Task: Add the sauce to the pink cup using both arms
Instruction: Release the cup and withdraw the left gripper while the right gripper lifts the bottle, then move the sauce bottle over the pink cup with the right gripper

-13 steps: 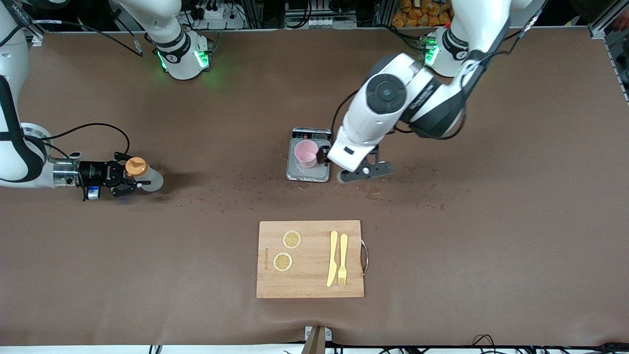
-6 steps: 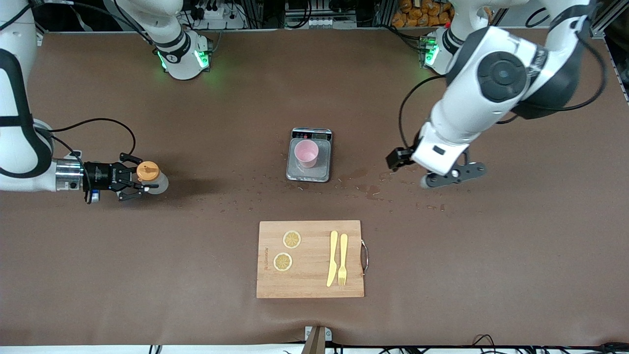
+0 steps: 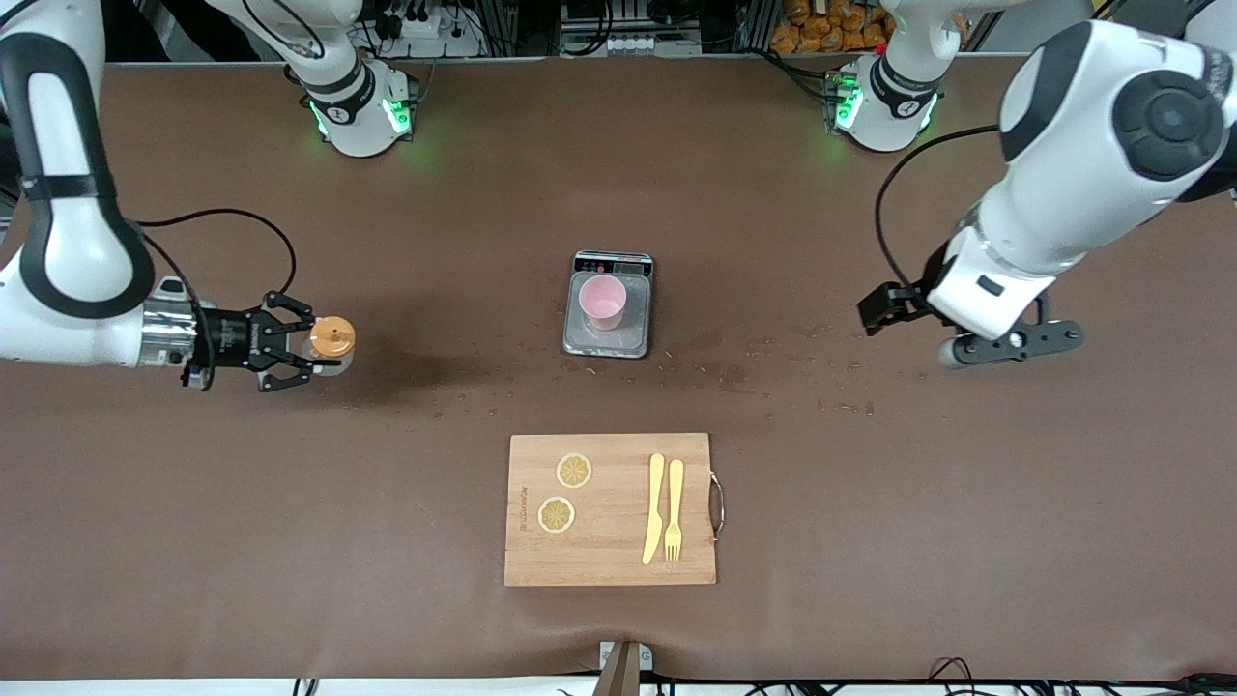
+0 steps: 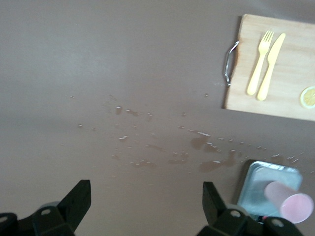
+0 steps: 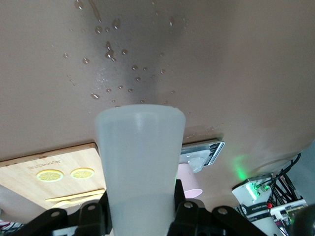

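The pink cup [image 3: 603,300] stands upright on a small grey scale [image 3: 607,340] mid-table; it also shows in the left wrist view as the cup [image 4: 290,200]. My right gripper [image 3: 295,345] is shut on the sauce bottle [image 3: 331,339], whose orange cap faces up, held over the table toward the right arm's end. In the right wrist view the bottle's translucent body [image 5: 140,157] fills the gap between the fingers of the right gripper [image 5: 141,214]. My left gripper [image 3: 1010,341] hangs open and empty over the table toward the left arm's end; its jaws [image 4: 145,206] stand wide apart.
A wooden cutting board [image 3: 611,570] lies nearer the front camera than the scale, with two lemon slices [image 3: 573,471], a yellow knife [image 3: 654,507] and a fork [image 3: 674,509]. Spilled droplets [image 3: 734,372] dot the brown table around the scale.
The left arm has drawn away from the scale toward its own end of the table. The right gripper has carried the bottle toward the scale and begun to tip its cap that way.
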Robot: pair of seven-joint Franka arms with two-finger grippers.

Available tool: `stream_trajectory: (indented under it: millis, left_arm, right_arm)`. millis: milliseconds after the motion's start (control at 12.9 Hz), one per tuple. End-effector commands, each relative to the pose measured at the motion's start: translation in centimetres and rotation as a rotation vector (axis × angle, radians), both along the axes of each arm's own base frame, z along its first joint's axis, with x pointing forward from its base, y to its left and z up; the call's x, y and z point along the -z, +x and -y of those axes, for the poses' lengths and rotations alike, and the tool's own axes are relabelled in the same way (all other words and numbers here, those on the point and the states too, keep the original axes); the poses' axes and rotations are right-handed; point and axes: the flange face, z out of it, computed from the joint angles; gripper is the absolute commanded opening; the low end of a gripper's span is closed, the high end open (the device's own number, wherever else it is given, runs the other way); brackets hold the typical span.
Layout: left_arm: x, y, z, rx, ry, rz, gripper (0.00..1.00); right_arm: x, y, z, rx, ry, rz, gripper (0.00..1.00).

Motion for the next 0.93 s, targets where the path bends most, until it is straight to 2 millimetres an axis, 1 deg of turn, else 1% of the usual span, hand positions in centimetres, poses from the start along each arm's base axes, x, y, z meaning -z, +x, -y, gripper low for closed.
stream_trajectory:
  millis: [0,78,233,311,388,466,544,621,777,854]
  left_arm:
    - [-2.2,-1.6,-2.2,0.066,0.052,0.029,1.0]
    - [-2.7,-2.0,-2.9,0.112,0.064,0.024,1.0]
    - [-4.5,-2.9,-4.6,0.17,0.079,0.032,1.0]
    - [-5.2,-3.4,-5.0,0.206,0.083,0.028,1.0]
    - [-6.4,-4.1,-6.0,0.218,0.09,0.032,1.0]
    - [-7.4,-4.8,-6.3,0.247,0.094,0.029,1.0]
    - [-8.1,-5.2,-6.8,0.257,0.097,0.032,1.0]
    - [-8.4,-5.4,-7.2,0.253,0.098,0.027,1.0]
    - [-9.3,-6.1,-7.7,0.288,0.102,0.025,1.0]
    - [-9.4,-6.4,-7.8,0.311,0.103,0.015,1.0]
  right_arm:
    - [-3.2,-2.5,-3.3,0.035,-0.088,-0.016,0.46]
    - [-4.1,-2.7,-4.7,0.042,-0.118,-0.032,0.46]
    - [-5.8,-3.4,-7.1,0.048,-0.149,-0.051,0.46]
    - [-6.0,-4.0,-8.4,0.05,-0.159,-0.065,0.46]
    - [-6.5,-4.3,-9.7,0.055,-0.181,-0.067,0.46]
    - [-6.6,-4.5,-11.0,0.065,-0.214,-0.08,0.46]
    - [-6.8,-4.8,-12.8,0.073,-0.249,-0.083,0.46]
    - [-6.9,-5.1,-14.2,0.085,-0.279,-0.098,0.46]
    - [-7.0,-5.7,-16.4,0.097,-0.301,-0.12,0.46]
    - [-7.2,-5.9,-17.5,0.104,-0.33,-0.125,0.46]
